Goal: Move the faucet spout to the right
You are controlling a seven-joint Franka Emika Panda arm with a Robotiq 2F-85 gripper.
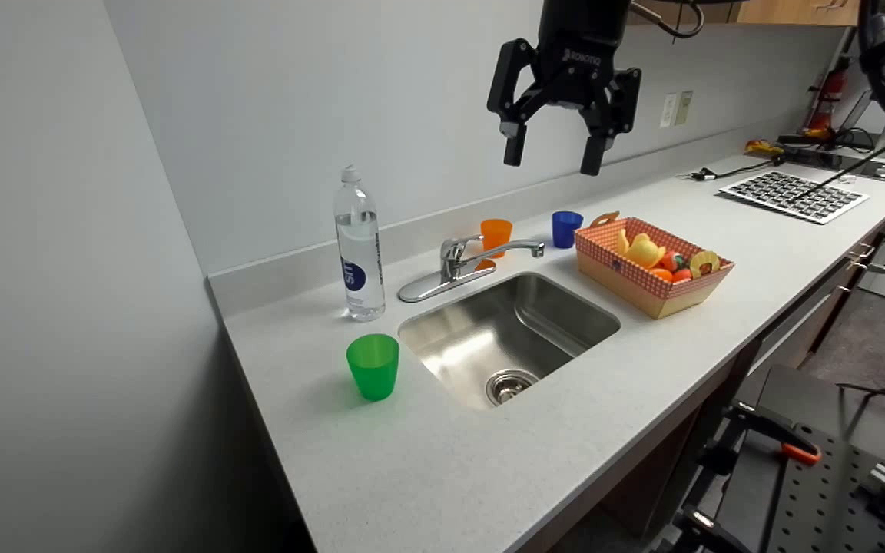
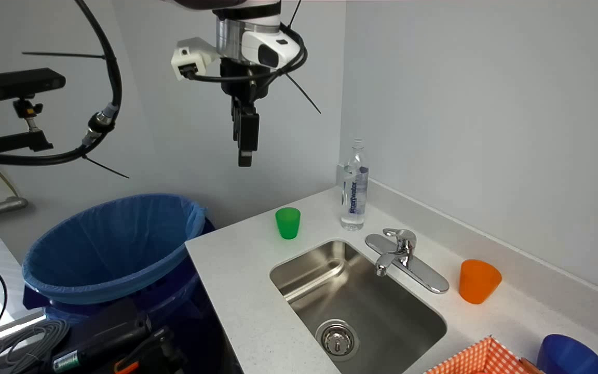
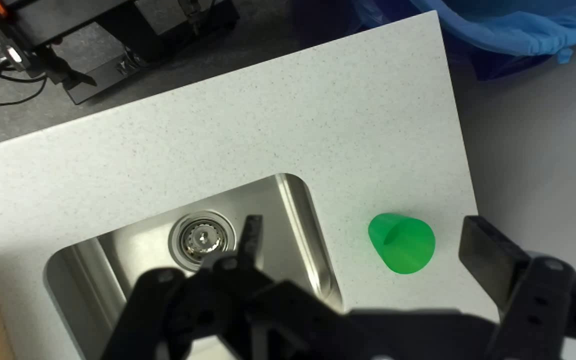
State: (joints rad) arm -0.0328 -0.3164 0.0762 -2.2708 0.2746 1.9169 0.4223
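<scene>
The faucet spout point(image 1: 505, 247) is a slim chrome tube jutting from a chrome base with a short handle behind the sink. In an exterior view it angles out past the sink's back rim. It also shows foreshortened, with its end over the sink's edge, in an exterior view point(image 2: 385, 262). It does not show in the wrist view. My gripper point(image 1: 554, 157) is open and empty, high above the counter and apart from the faucet. It points down in both exterior views point(image 2: 245, 158). In the wrist view its fingers point(image 3: 363, 225) stand wide apart, with nothing between them at their height.
The steel sink point(image 1: 519, 338) lies before the faucet. A clear water bottle point(image 1: 359, 253) and green cup point(image 1: 373, 369) stand at one side. An orange cup point(image 1: 496, 234), blue cup point(image 1: 566, 229) and checked basket of toy fruit point(image 1: 619, 288) stand at the other.
</scene>
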